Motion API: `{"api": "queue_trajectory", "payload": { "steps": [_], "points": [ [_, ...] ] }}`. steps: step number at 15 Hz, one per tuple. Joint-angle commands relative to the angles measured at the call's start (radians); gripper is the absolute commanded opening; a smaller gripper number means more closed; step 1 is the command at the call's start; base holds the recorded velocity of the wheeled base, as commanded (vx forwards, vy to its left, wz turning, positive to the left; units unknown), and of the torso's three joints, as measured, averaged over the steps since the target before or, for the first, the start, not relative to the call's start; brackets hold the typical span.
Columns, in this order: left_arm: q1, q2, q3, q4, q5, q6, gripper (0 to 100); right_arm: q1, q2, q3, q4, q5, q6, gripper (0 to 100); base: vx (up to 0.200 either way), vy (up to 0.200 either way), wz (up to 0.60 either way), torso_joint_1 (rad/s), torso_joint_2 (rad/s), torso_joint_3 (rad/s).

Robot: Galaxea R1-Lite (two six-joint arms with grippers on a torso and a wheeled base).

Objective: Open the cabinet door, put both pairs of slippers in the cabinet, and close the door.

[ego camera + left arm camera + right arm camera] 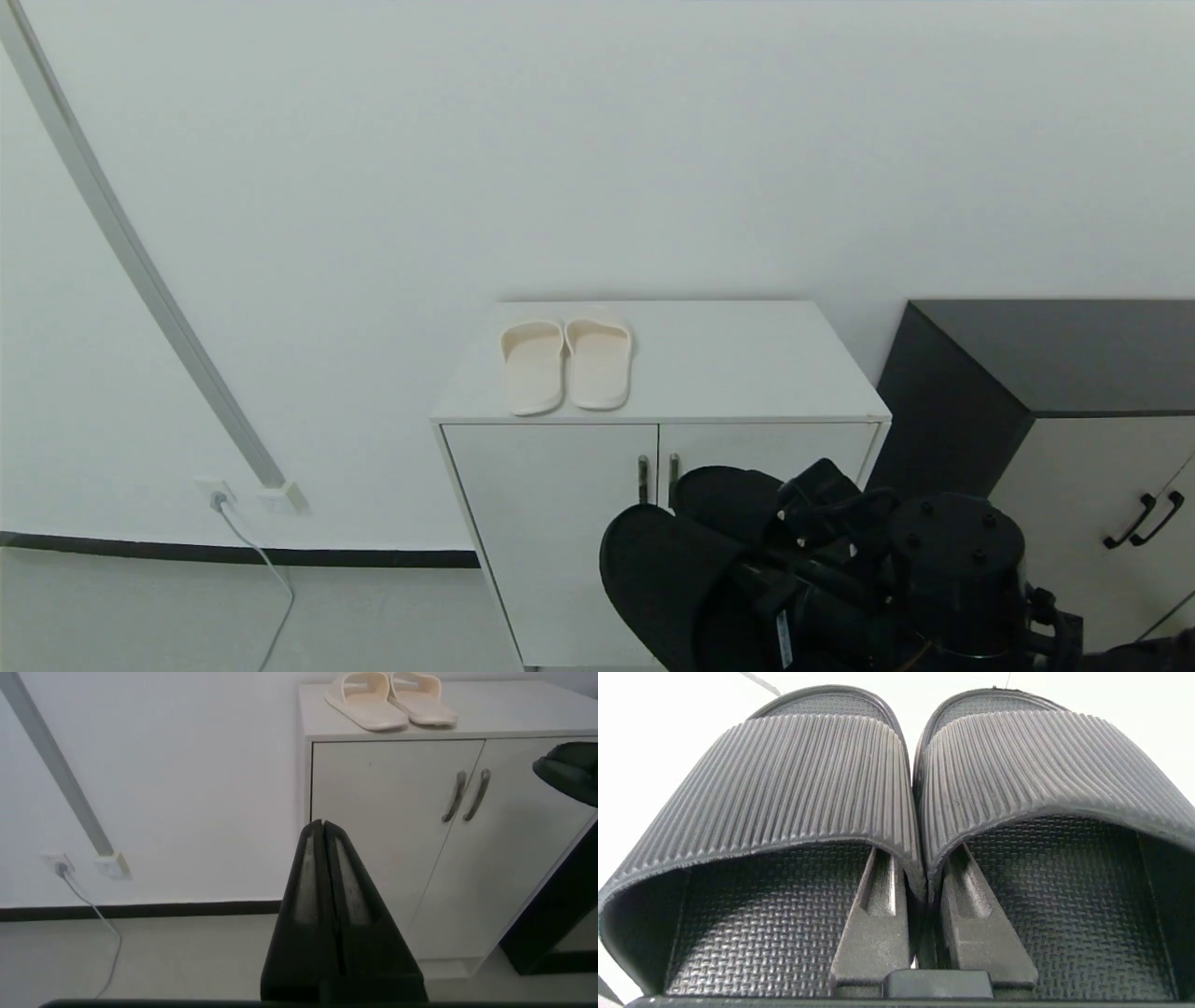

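Observation:
A pair of cream slippers [567, 363] lies side by side on top of the white cabinet [747, 373], toward its left end. Both cabinet doors are closed, with their two metal handles [657, 479] meeting at the middle. My right gripper [924, 919] is shut on the pair of black slippers [672, 569], one finger inside each slipper, pinching their touching inner walls. It holds them in front of the right door, low down. My left gripper [323, 887] hangs shut and empty, lower and to the left of the cabinet, facing the left door [392, 831].
A dark-topped cabinet [1055, 355] with black handles stands right beside the white one. On the wall to the left are a socket with a plugged cable [219, 499] and a slanting grey conduit [140, 261]. Open floor lies left of the cabinet.

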Motion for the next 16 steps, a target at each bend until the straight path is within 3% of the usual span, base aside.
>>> {"api": "queue_trajectory", "payload": {
  "steps": [1, 2, 16],
  "points": [
    [0.0, 0.001, 0.0, 0.001, -0.001, 0.0, 0, 0.0, 0.009, 0.003, 0.0, 0.0, 0.001, 0, 0.0, 0.0, 0.0, -0.159, 0.37, 0.207],
    [0.0, 0.001, 0.0, 0.001, -0.001, 0.0, 100, 0.003, 0.016, 0.006, -0.002, 0.0, 0.001, 0, 0.0, 0.0, 0.0, -0.159, 0.36, 0.198],
    [0.0, 0.001, 0.0, 0.0, -0.001, 0.0, 100, 0.031, 0.032, 0.032, -0.044, -0.003, 0.001, 0, 0.0, 0.0, 0.0, -0.206, 0.49, 0.28]
  ]
}}
